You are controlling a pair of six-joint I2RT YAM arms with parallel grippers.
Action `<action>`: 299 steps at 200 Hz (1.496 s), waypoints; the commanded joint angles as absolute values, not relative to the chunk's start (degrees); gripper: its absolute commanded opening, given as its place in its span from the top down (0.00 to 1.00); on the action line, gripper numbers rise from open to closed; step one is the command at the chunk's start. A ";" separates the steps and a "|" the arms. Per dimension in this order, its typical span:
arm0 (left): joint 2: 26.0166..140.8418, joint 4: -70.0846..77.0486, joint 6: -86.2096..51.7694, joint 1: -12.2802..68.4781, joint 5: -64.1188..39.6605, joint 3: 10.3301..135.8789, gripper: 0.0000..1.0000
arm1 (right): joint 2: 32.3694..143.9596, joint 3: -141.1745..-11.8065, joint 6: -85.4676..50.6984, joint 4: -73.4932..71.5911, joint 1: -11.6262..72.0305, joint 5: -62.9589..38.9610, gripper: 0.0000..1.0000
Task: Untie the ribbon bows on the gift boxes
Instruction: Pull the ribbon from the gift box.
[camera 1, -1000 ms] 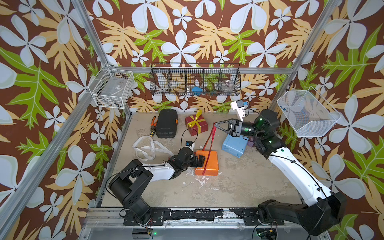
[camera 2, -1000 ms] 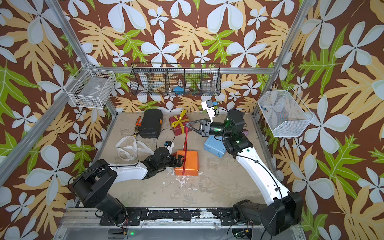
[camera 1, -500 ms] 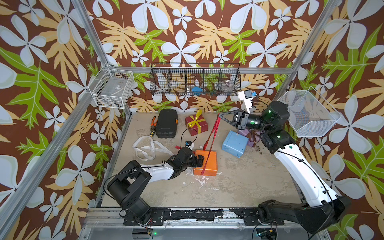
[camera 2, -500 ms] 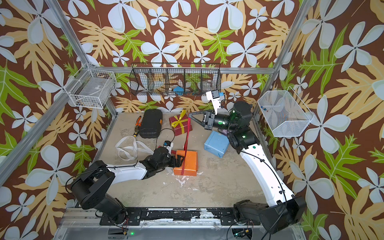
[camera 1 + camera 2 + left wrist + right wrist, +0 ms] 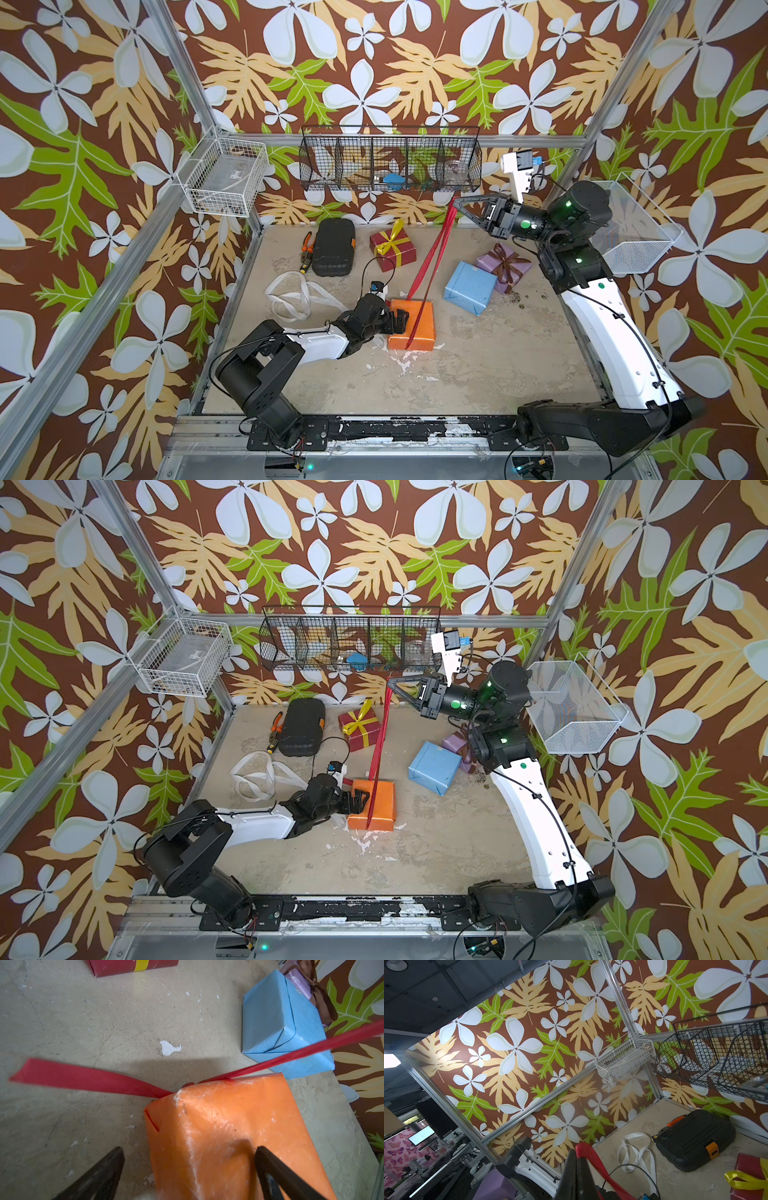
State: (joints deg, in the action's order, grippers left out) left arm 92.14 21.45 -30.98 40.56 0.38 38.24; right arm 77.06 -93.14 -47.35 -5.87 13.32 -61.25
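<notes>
An orange gift box [image 5: 419, 328] [image 5: 380, 806] [image 5: 228, 1136] lies mid-floor. My left gripper [image 5: 400, 322] [image 5: 360, 800] [image 5: 189, 1148] is open, one finger over the box top and one beside it. A red ribbon [image 5: 432, 257] [image 5: 380, 746] [image 5: 83, 1078] [image 5: 593, 1159] rises taut from the box to my right gripper [image 5: 455, 202] [image 5: 389, 680] [image 5: 577, 1157], which is shut on its upper end, high near the back wall. A dark red box with a yellow bow [image 5: 392, 248], a bare light blue box [image 5: 469, 286] and a lilac box with a brown bow [image 5: 505, 266] lie behind.
A loose white ribbon [image 5: 291, 297] lies at the left. A black tool case [image 5: 333, 247] with pliers [image 5: 306, 249] beside it sits at the back. A black wire basket [image 5: 390, 160] hangs on the back wall, and white baskets [image 5: 224, 176] [image 5: 631, 232] hang at either side.
My right gripper has risen and drawn back to the right with the red ribbon, stretching it longer and uncovering the lilac box. The left arm has stayed on the orange box.
</notes>
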 commanded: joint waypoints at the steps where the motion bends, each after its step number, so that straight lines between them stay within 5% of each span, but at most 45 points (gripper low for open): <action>1: 92.99 9.56 -27.46 40.49 2.14 37.71 0.00 | 77.13 -95.38 -48.06 -9.24 12.34 -60.65 1.00; 99: 93.17 9.32 -27.38 40.50 2.46 37.27 0.00 | 79.22 -102.08 -51.51 -10.43 4.79 -62.61 1.00; 178: 88.88 5.66 -26.77 40.51 2.38 40.27 0.00 | 69.82 -75.83 -53.12 -20.16 5.17 -61.83 1.00; 216: 78.23 4.71 -23.20 40.52 1.97 44.90 0.00 | 68.69 -72.03 -45.56 -12.70 10.03 -58.12 1.00; 299: 64.82 30.31 -10.80 40.52 -17.11 44.74 0.00 | 70.57 -75.24 -37.80 -3.03 18.19 -54.02 1.00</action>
State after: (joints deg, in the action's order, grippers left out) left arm 63.99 21.47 -15.64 40.56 -10.39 45.36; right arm 70.43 -74.81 -40.91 -5.37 17.67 -55.29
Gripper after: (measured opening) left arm 0.996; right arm 0.050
